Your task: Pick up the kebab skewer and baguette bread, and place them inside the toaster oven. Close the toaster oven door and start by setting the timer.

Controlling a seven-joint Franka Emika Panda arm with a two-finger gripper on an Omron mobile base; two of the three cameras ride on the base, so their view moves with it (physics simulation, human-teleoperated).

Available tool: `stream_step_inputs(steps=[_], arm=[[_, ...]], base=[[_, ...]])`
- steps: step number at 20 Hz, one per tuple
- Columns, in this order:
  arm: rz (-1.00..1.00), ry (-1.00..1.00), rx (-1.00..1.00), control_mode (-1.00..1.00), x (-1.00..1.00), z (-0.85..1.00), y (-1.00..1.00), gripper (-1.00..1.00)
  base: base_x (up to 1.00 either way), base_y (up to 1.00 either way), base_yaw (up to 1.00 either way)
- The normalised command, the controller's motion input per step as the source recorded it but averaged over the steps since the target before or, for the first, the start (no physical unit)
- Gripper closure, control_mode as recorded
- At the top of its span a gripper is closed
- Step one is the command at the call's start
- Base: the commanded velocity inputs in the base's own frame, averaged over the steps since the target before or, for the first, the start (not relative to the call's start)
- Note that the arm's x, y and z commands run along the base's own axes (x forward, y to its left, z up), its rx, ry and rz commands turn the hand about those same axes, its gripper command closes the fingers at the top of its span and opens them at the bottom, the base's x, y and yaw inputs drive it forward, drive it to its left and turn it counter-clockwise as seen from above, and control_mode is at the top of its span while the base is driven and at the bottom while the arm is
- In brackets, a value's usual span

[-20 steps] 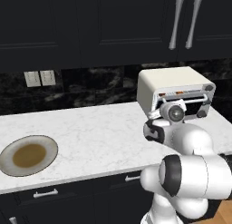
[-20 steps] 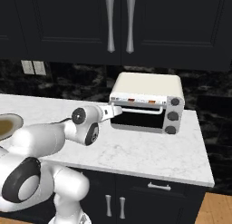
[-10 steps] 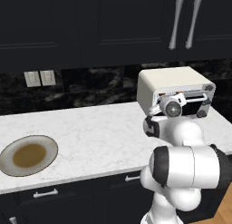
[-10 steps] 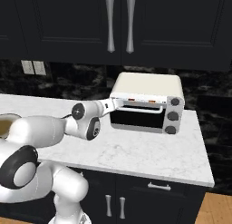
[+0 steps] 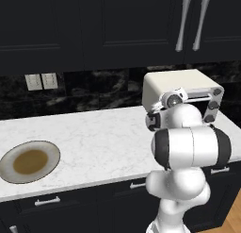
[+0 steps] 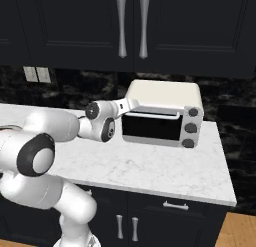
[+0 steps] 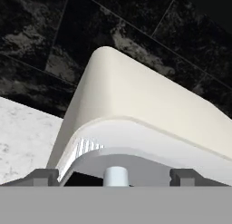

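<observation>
One toaster oven (image 6: 162, 118) on the desk (image 6: 150, 168), one plate (image 5: 29, 161) well left of it; pincer (image 7: 116, 175) spread wide at its handle (image 7: 116, 175), grasping nothing.

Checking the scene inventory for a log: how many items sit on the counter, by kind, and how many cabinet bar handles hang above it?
Toaster oven: 1
Plate: 1
Upper cabinet handles: 2
Total: 4
</observation>
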Motion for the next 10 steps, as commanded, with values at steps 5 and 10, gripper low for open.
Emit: stream_step_inputs(steps=[5,10], arm=[[0.00,0.00,0.00,-1.00,0.47,-0.32,0.00,-1.00],[0.00,0.00,0.00,-1.00,0.21,-0.37,0.00,-1.00]], base=[[0.00,0.00,0.00],[0.00,0.00,0.00]])
